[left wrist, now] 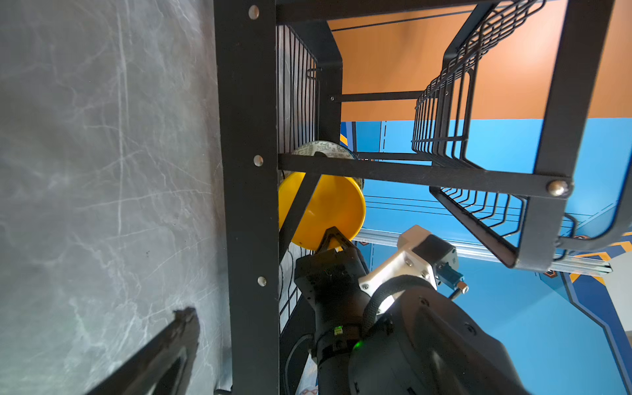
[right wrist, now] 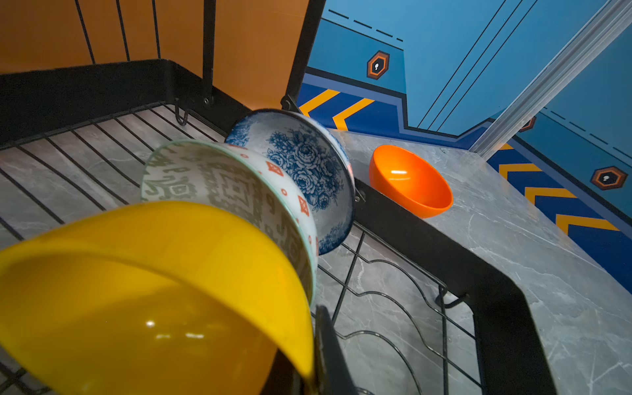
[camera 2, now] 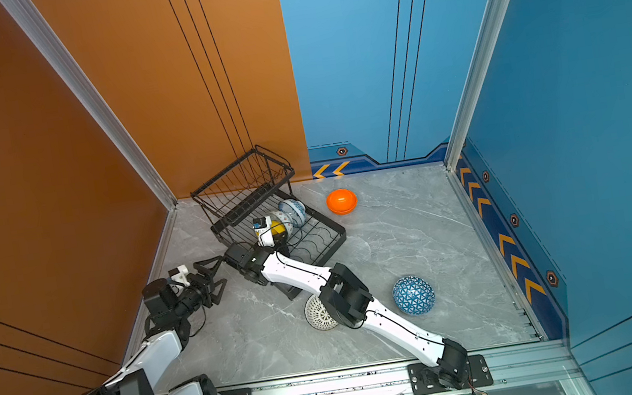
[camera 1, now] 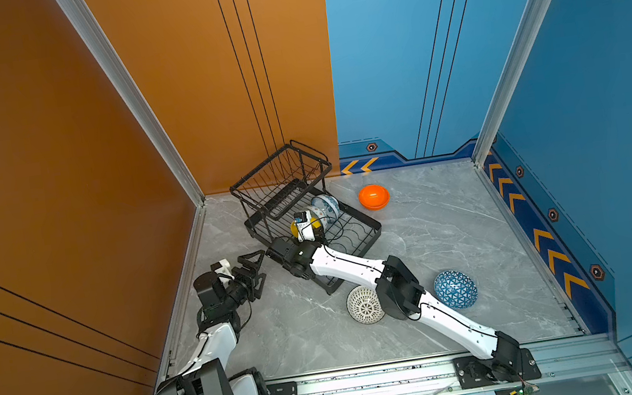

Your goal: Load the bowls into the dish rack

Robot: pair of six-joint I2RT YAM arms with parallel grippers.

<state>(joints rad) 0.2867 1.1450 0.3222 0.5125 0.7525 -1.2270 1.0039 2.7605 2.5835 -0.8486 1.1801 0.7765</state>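
r gripper [left wrist: 332,236] clamps yellow bowl [right wrist: 154,290] on edge in dish rack [right wrist: 444,253], l gripper [camera 1: 263,264] jaws apart.

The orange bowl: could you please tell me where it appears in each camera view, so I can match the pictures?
Top view: orange bowl, upper middle, on the table right of the dish rack.
Top view: the bowl likewise right of the rack.
Left wrist: not in it.
Right wrist: the bowl on the table outside the rack's rim, beyond the flowered bowl.
Shared landmark: the black dish rack.
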